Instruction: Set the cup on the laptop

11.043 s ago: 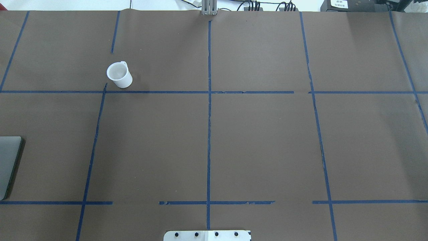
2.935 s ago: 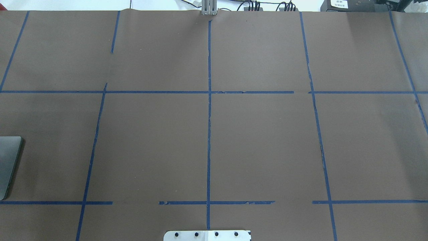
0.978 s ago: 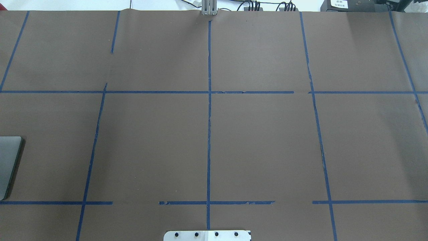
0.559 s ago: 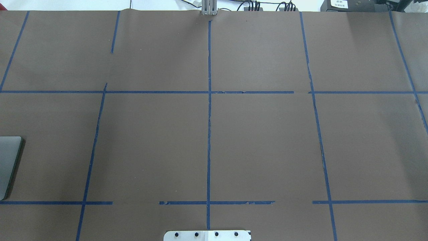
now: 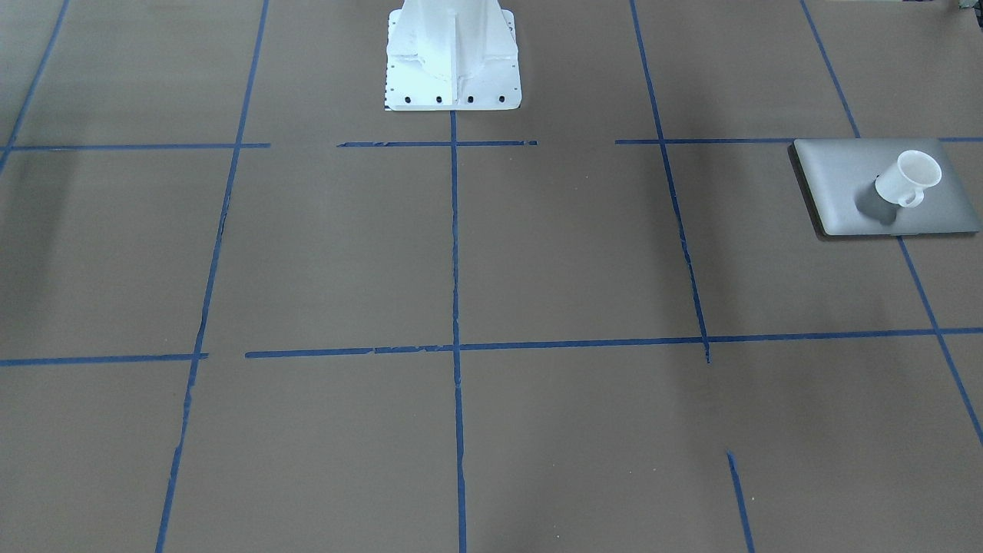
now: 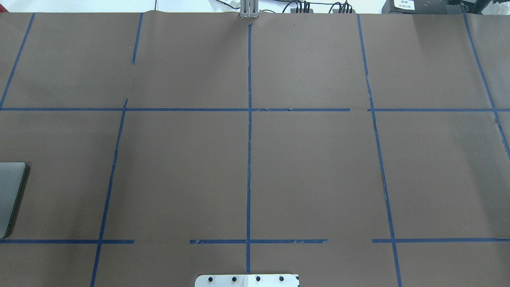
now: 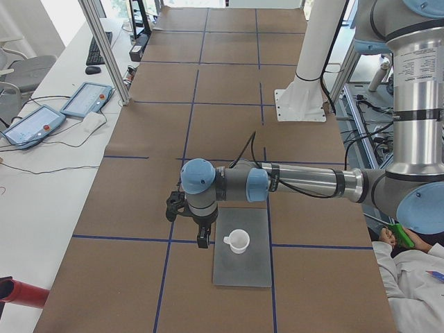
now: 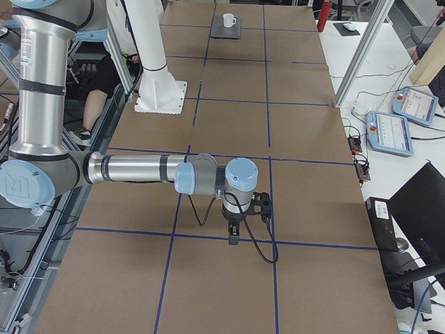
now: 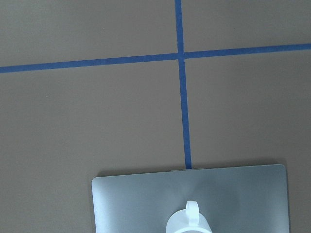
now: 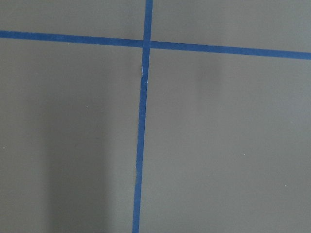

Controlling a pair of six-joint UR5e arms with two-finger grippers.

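The small white cup (image 5: 908, 178) stands upright on the silver-grey laptop (image 5: 845, 177), handle toward the operators' side. It also shows in the exterior left view (image 7: 238, 241) and, cut off at the bottom edge, in the left wrist view (image 9: 189, 223) on the laptop lid (image 9: 136, 204). My left gripper (image 7: 203, 239) hangs just beside the cup, apart from it; I cannot tell whether it is open or shut. My right gripper (image 8: 232, 240) hangs above bare table far from the laptop (image 8: 226, 31); I cannot tell its state. The overhead view shows only the laptop's corner (image 6: 10, 191).
Brown paper with a blue tape grid covers the table. The white robot pedestal (image 5: 451, 61) stands at the robot's edge. Teach pendants (image 7: 87, 99) lie on the side bench. A person in a white coat (image 7: 409, 277) sits near the left arm's base.
The cup stood on the table at the back left 11 s ago and is gone from the overhead view since. Nothing changes there over the last second.
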